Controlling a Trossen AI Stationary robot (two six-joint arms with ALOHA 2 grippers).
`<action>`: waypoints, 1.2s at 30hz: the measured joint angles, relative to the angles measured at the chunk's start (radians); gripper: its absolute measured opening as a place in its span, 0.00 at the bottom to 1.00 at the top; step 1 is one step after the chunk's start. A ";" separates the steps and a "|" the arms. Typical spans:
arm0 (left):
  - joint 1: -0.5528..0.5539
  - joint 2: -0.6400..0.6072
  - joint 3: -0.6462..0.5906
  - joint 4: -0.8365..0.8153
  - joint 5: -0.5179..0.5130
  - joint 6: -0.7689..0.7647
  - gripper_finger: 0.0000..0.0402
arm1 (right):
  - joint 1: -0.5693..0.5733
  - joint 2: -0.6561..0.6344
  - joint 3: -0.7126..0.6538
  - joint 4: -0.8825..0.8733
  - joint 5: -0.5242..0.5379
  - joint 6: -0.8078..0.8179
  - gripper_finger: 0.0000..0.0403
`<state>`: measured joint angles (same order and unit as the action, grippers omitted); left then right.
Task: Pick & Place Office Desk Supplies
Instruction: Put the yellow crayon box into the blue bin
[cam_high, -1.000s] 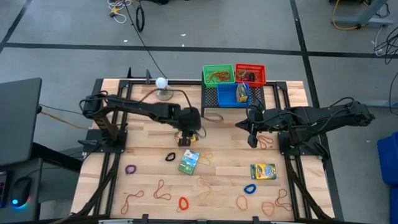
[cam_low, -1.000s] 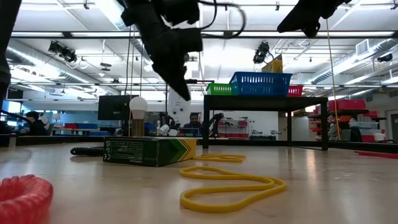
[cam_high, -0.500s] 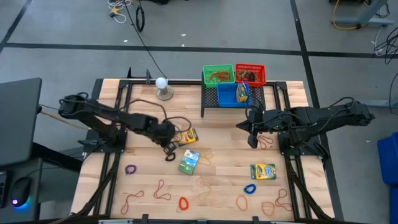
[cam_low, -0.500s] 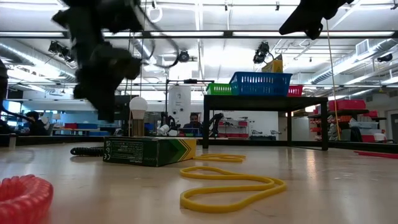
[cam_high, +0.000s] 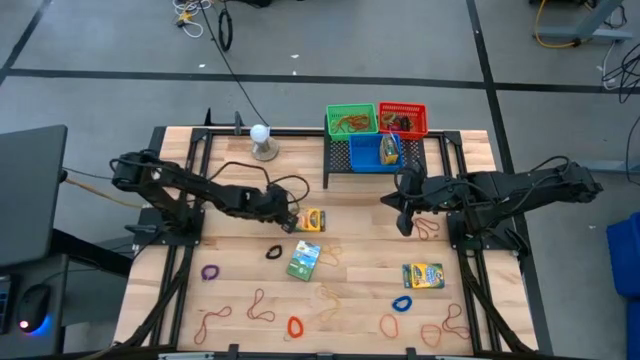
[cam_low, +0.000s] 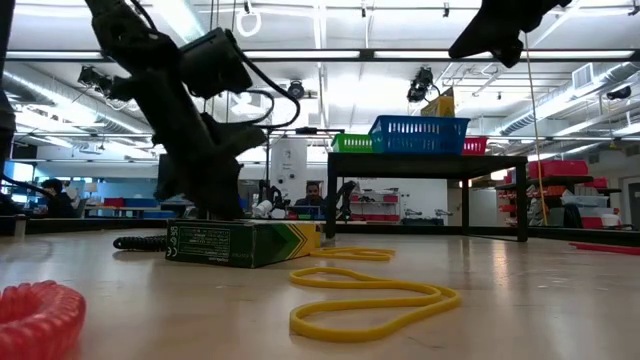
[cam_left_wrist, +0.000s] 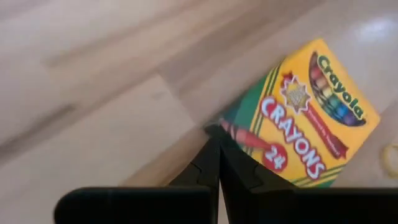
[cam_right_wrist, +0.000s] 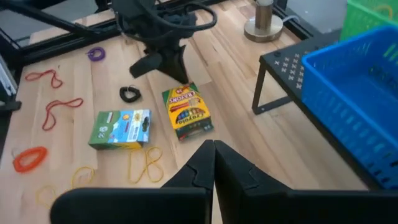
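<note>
A yellow crayon box (cam_high: 312, 220) (cam_left_wrist: 298, 124) (cam_right_wrist: 187, 112) lies flat on the table's middle. My left gripper (cam_high: 291, 217) (cam_left_wrist: 214, 134) (cam_right_wrist: 180, 79) is shut and low at that box's left end. My right gripper (cam_high: 404, 226) (cam_right_wrist: 214, 148) is shut and empty, hovering high right of centre. A green crayon box (cam_high: 304, 260) (cam_low: 240, 243) (cam_right_wrist: 121, 129) lies nearer. Another crayon box (cam_high: 423, 275) lies near right. A black loop (cam_high: 274, 252), a purple loop (cam_high: 210, 271), a blue loop (cam_high: 402, 303) and reddish rubber bands (cam_high: 260, 306) lie flat along the near half. My left gripper's shut fingertips (cam_left_wrist: 217, 140) stand against the yellow crayon box's left short end (cam_left_wrist: 239, 121). They slant down from the table's left. The box lies flat on the table. Whether the tips press on it or only touch it, I cannot tell.
A black rack (cam_high: 340, 165) at the far edge carries a green basket (cam_high: 351, 120), a red basket (cam_high: 403, 119) and a blue basket (cam_high: 375, 153). A white ball on a round stand (cam_high: 261, 140) sits far left of it. Yellow rubber bands (cam_low: 370, 300) lie beside the green box.
My left gripper swung from over the yellow box toward the table's left edge and came down. It then moved back right to the box's left end. The box now lies uncovered. It has slid a little to the right and turned.
</note>
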<state>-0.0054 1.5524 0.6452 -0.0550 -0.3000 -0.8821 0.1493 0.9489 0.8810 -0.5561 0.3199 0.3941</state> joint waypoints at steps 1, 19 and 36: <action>0.000 0.017 0.000 0.021 0.009 0.001 0.01 | 0.000 0.000 0.000 -0.004 0.000 0.021 0.03; -0.083 0.109 0.001 0.317 0.007 -0.116 0.01 | 0.122 0.151 -0.208 0.175 0.019 0.828 0.05; -0.113 0.069 -0.004 0.429 0.050 0.128 0.02 | 0.037 0.648 -0.080 0.534 -0.048 0.983 0.38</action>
<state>-0.1180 1.6211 0.6412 0.3741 -0.2498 -0.7541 0.1864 1.5967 0.8014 -0.0219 0.2719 1.3768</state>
